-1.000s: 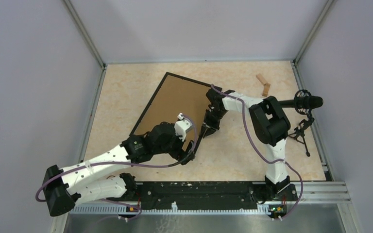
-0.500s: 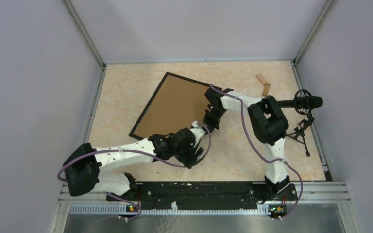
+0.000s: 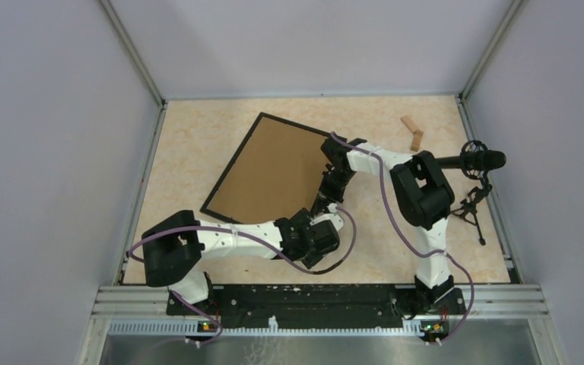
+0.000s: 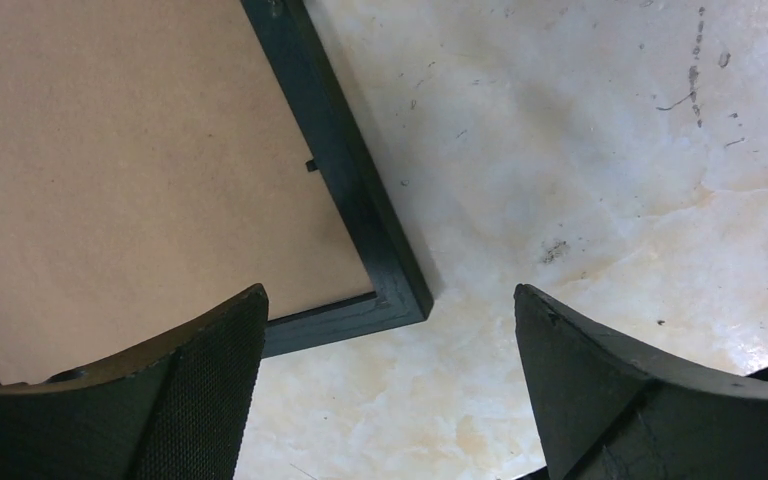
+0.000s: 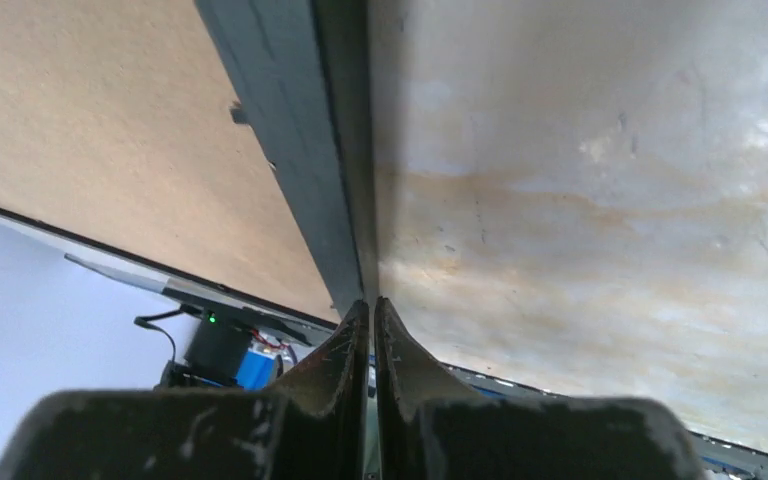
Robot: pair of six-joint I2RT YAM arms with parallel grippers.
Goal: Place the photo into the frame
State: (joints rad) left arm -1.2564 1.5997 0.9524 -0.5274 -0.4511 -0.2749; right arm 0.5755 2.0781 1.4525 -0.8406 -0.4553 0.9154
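Note:
The frame (image 3: 270, 171) lies back up on the table, its brown board showing inside a thin black edge. The photo is hidden. My left gripper (image 3: 322, 236) hovers open just past the frame's near right corner (image 4: 400, 300), with that corner and bare table between its fingers (image 4: 210, 380). My right gripper (image 3: 326, 199) is shut, its tips (image 5: 371, 302) down against the outer side of the frame's right edge (image 5: 290, 130). Nothing shows between its fingers.
Two small wooden pieces (image 3: 413, 131) lie at the back right. A microphone on a small tripod (image 3: 475, 171) stands at the right edge. Grey walls close in the table on three sides, and a metal rail (image 3: 312, 300) runs along the near edge.
My left gripper has come down by the frame's near right corner. The right gripper has closed at the frame's edge.

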